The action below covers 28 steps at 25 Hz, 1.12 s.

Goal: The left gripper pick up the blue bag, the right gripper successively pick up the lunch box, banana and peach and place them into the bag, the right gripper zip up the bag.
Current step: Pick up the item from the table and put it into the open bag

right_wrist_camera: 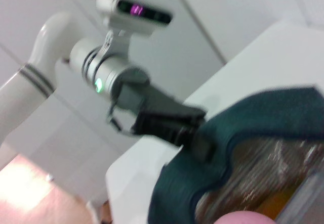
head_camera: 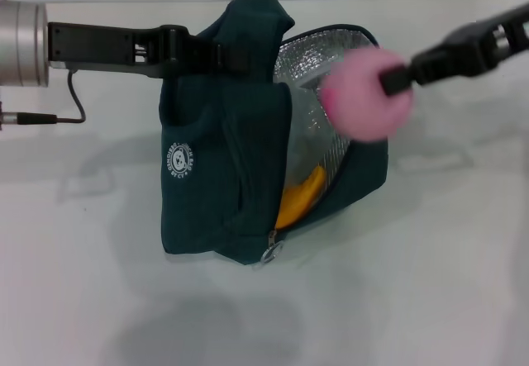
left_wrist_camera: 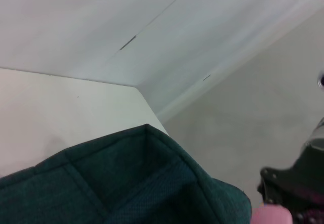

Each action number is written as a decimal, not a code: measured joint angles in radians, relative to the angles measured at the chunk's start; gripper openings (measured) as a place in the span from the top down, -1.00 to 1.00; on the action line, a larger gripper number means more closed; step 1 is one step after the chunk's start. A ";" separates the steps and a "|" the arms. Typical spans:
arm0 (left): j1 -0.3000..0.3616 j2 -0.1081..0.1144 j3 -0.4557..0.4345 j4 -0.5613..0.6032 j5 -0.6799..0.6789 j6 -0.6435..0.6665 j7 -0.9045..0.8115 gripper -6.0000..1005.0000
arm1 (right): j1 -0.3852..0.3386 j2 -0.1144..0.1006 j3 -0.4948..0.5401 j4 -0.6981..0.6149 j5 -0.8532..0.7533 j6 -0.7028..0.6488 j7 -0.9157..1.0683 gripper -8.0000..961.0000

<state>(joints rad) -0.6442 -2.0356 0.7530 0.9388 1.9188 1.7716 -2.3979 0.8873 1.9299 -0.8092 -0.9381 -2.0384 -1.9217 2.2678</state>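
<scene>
The blue bag [head_camera: 219, 176] stands on the white table, its rim held by my left gripper [head_camera: 221, 56], which is shut on it. The bag's mouth is open and shows the silver foil lining [head_camera: 310, 110]. The banana [head_camera: 299, 201] lies inside, low in the opening. My right gripper [head_camera: 390, 78] is shut on the pink peach [head_camera: 364, 93], holding it just over the mouth. In the right wrist view the left gripper [right_wrist_camera: 195, 138] grips the bag [right_wrist_camera: 263, 113] and the peach [right_wrist_camera: 243, 218] shows at the edge. I cannot make out the lunch box against the foil.
The metal zip pull [head_camera: 271, 253] hangs at the low end of the bag's opening. White table [head_camera: 430, 283] lies all around, with a wall edge [head_camera: 124, 1] behind. A black cable [head_camera: 74, 102] loops off the left arm.
</scene>
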 joint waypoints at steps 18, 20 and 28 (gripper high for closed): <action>0.000 0.004 -0.015 -0.003 -0.014 0.000 0.000 0.90 | 0.048 0.059 -0.086 0.058 0.015 0.128 -0.081 0.89; 0.000 0.007 -0.015 -0.009 -0.021 0.000 0.000 0.90 | 0.048 0.056 -0.094 0.059 0.012 0.128 -0.078 0.89; 0.000 0.009 -0.017 -0.014 -0.028 0.000 -0.003 0.90 | 0.043 0.052 -0.096 0.059 0.012 0.131 -0.078 0.68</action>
<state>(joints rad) -0.6445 -2.0264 0.7363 0.9249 1.8912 1.7717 -2.4008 0.9306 1.9818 -0.9056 -0.8787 -2.0269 -1.7911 2.1902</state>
